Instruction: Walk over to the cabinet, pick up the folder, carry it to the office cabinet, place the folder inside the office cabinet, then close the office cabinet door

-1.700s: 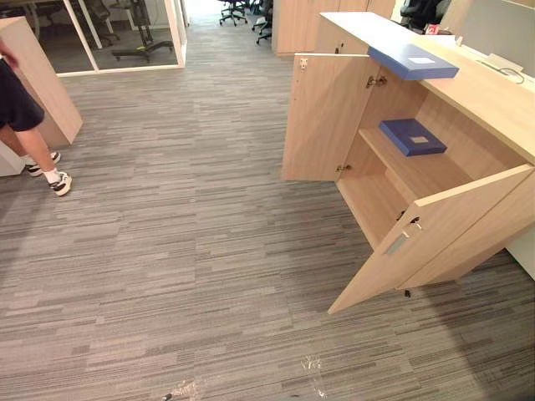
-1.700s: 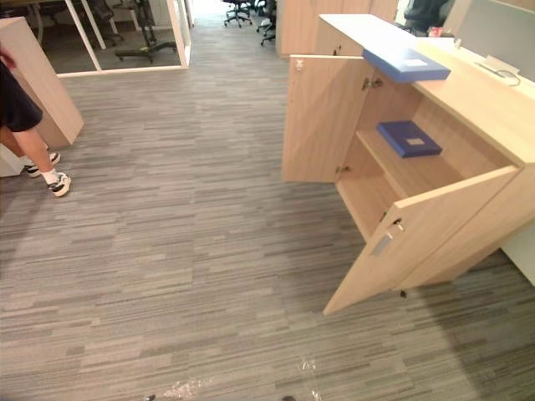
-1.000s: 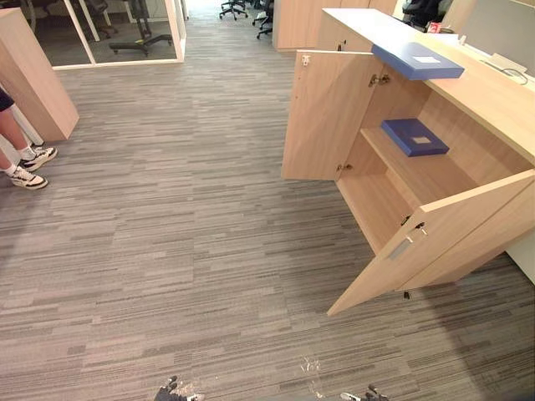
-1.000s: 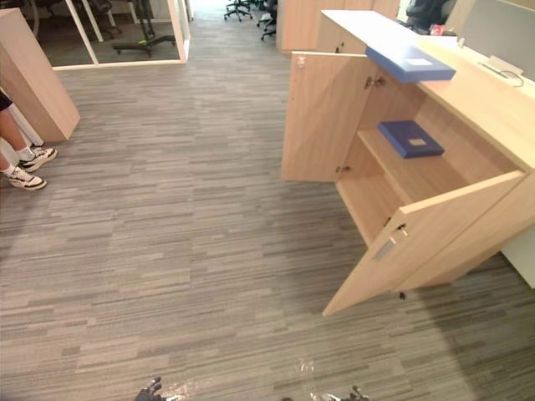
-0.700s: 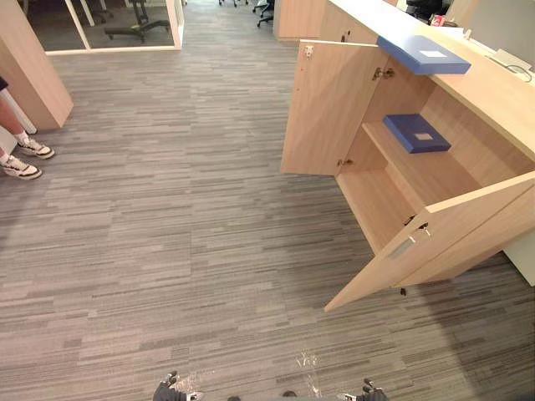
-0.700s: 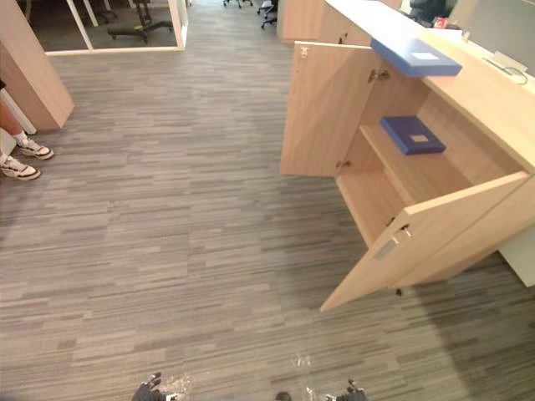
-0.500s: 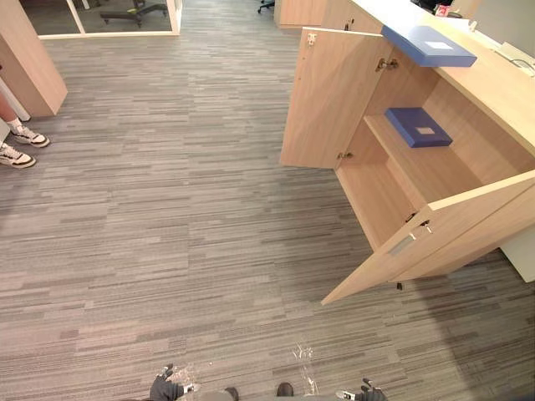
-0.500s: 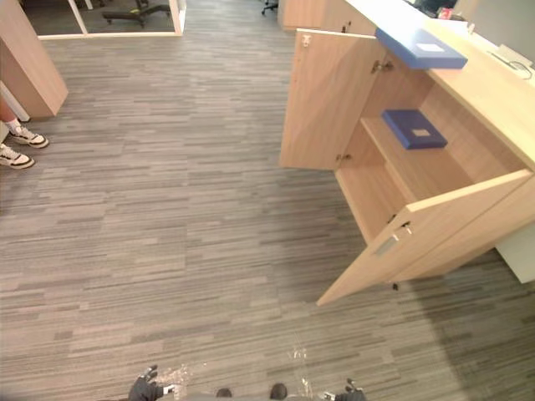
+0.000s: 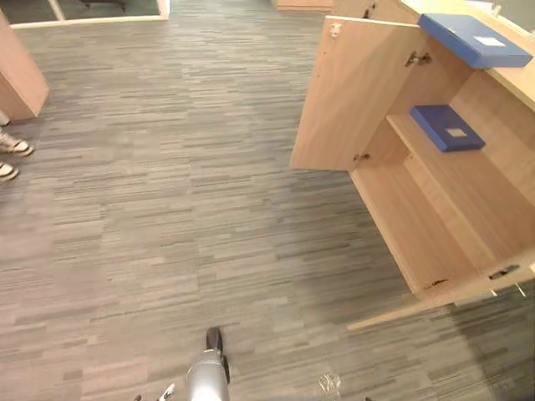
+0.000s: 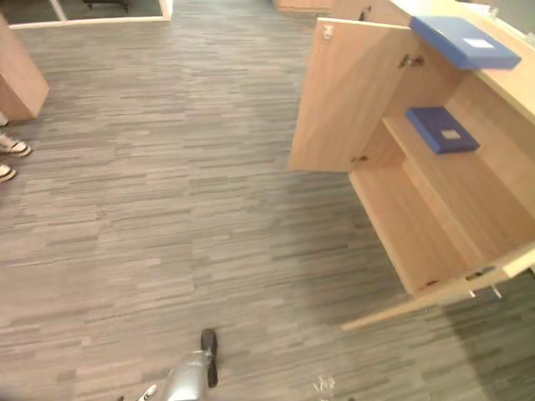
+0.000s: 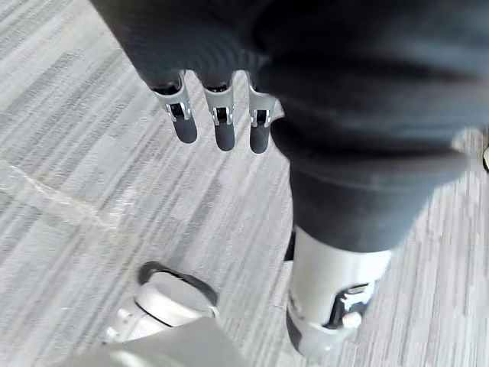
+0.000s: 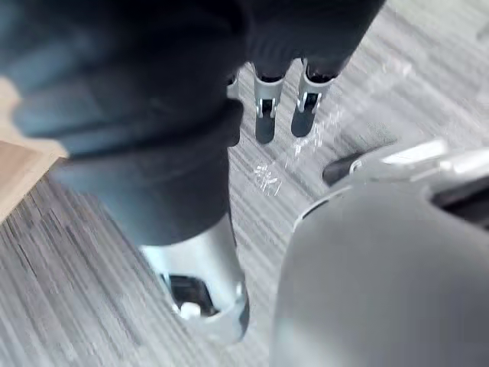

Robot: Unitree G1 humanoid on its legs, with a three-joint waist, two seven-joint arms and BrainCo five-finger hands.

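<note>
A blue folder [image 9: 475,39] lies flat on top of the wooden office cabinet [image 9: 418,225], whose two doors stand open. A second blue folder [image 9: 447,127] lies on its upper shelf. The left hand [image 11: 224,126] and the right hand [image 12: 264,115] hang above the grey carpet [image 9: 167,209], fingers straight, holding nothing.

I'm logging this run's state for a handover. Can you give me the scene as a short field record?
furniture: cabinet, both doors open
on cabinet top: upper folder, blue, lying flat
on inner shelf: lower folder, blue, lying flat
left: left hand, fingers straight, empty
right: right hand, fingers straight, empty
bystander: person's shoes, far left on floor
</note>
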